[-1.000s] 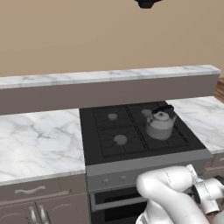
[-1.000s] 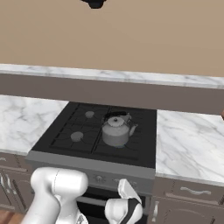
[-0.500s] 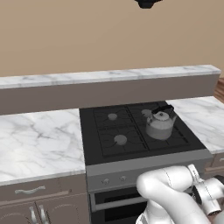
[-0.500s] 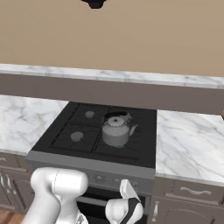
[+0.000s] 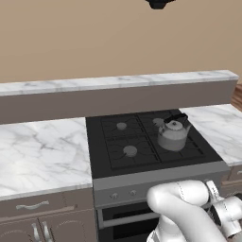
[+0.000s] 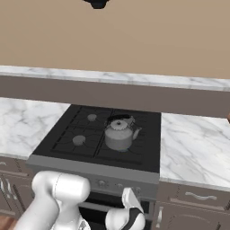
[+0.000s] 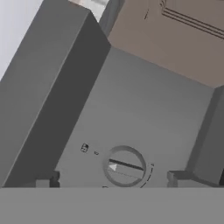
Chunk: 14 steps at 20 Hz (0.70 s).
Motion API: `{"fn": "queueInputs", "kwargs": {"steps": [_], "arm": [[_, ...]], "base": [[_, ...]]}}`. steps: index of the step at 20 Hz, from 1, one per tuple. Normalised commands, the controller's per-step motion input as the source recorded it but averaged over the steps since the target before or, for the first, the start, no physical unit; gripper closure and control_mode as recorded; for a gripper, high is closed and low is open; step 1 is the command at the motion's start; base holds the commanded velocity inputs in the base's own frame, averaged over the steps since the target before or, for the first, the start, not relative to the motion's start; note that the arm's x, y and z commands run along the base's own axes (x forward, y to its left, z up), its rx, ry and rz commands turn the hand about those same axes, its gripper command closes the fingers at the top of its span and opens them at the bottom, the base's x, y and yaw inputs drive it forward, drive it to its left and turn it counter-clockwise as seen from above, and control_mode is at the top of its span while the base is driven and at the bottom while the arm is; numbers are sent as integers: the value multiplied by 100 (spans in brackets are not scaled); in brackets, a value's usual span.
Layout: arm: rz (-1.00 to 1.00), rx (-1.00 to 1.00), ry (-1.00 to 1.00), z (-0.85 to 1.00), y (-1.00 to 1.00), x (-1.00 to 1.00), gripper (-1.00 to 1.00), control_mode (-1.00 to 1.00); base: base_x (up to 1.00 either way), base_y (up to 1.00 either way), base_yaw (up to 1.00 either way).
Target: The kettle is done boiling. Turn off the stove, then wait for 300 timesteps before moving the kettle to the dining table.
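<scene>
My gripper (image 7: 111, 177) sits spread wide with nothing held, one dark fingertip (image 7: 47, 178) either side of a single round knob (image 7: 125, 166) on the stove's (image 5: 156, 175) grey front panel; neither tip touches it. From the base cameras I count four burners and one kettle (image 5: 172, 133), upright on the front right burner, spout toward the right. Marble counter (image 5: 40, 156) flanks the cooktop on both sides.

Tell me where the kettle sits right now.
The kettle sits on the stove's right-hand burners, nearer the front, spout toward the right counter; both base views show it.
</scene>
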Motion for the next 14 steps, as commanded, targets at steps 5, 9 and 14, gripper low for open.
{"fn": "queueInputs", "kwargs": {"steps": [5,9,14], "arm": [[0,0,-6,30,0,-36,-100,-100],[0,-2,-7,43,0,-38,-100,-100],[0,-6,-6,40,0,-41,-100,-100]], "base": [[0,0,0],[0,0,0],[0,0,0]]}}
